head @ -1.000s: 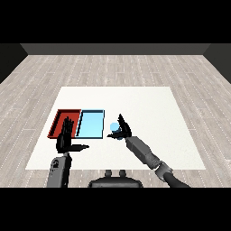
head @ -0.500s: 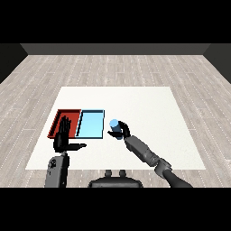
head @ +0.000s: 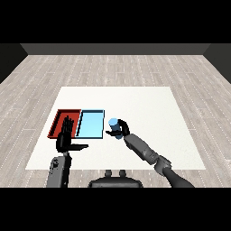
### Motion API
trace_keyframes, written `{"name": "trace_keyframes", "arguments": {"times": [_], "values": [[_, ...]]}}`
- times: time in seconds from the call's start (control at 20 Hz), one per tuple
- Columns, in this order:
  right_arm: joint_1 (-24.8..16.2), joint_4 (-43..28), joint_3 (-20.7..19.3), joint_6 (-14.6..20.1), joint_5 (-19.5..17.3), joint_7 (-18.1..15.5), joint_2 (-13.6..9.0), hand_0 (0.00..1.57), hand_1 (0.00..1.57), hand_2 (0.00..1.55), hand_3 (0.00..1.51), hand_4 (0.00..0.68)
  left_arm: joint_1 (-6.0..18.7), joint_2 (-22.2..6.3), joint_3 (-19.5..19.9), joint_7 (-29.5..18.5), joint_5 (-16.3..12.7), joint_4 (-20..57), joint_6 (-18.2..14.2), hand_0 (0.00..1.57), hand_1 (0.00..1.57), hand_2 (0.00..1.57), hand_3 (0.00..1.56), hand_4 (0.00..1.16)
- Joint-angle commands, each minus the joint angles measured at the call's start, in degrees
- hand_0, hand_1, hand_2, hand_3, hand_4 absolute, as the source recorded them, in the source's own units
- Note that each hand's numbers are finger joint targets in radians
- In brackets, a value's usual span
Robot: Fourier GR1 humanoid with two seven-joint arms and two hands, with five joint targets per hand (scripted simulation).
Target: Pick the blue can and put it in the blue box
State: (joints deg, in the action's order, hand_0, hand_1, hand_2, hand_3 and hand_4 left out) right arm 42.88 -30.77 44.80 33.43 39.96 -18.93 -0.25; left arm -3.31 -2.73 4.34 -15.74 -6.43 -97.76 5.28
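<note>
White table [head: 135, 101] stands on grey wood-plank floor [head: 113, 70] (planks of mixed lengths); dark wall [head: 115, 48] behind.

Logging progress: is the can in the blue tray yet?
No, the can is held in the right hand, right of the blue tray.

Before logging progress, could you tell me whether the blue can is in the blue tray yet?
Not yet: the blue can is held by the right hand, beside the blue tray.
</note>
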Motion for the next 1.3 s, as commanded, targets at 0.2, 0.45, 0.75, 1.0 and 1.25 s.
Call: {"name": "trace_keyframes", "arguments": {"times": [0.2, 0.45, 0.75, 1.0, 1.25], "values": [[-5.01, -21.29, 2.45, 3.12, -6.87, 3.02, -8.06, 1.53, 1.53, 1.48, 1.41, 0.567, 6.27, 0.07, -2.49, 4.96, 1.99, 0.86, -0.95, 0.0, 0.0, 0.0, 0.0, 0.0], [-5.94, -33.67, 1.41, 3.47, -10.45, 9.98, -16.21, 1.53, 1.53, 1.48, 1.4, 0.571, 3.17, 2.4, -8.2, 1.54, 7.01, 1.26, -1.75, 0.0, 0.0, 0.0, 0.0, 0.0], [-13.43, -51.44, 0.34, 6.66, -14.82, 12.61, -25.2, 1.5, 1.5, 1.47, 1.39, 0.582, 8.06, 2.7, -13.54, 8.4, 6.49, 0.4, -6.51, 0.0, 0.0, 0.0, 0.0, 0.0], [-13.38, -52.21, -5.37, 3.52, -20.05, 16.72, -21.78, 1.5, 1.5, 1.47, 1.4, 0.59, 10.67, 2.72, -15.94, 8.41, 6.13, 4.21, -10.38, 0.0, 0.0, 0.0, 0.0, 0.0], [-9.85, -48.05, -9.86, -0.31, -23.62, 18.08, -17.98, 1.5, 1.5, 1.47, 1.4, 0.59, 13.31, 2.73, -18.05, 4.26, 5.01, 10.76, -11.3, 0.0, 0.0, 0.0, 0.0, 0.0]]}}
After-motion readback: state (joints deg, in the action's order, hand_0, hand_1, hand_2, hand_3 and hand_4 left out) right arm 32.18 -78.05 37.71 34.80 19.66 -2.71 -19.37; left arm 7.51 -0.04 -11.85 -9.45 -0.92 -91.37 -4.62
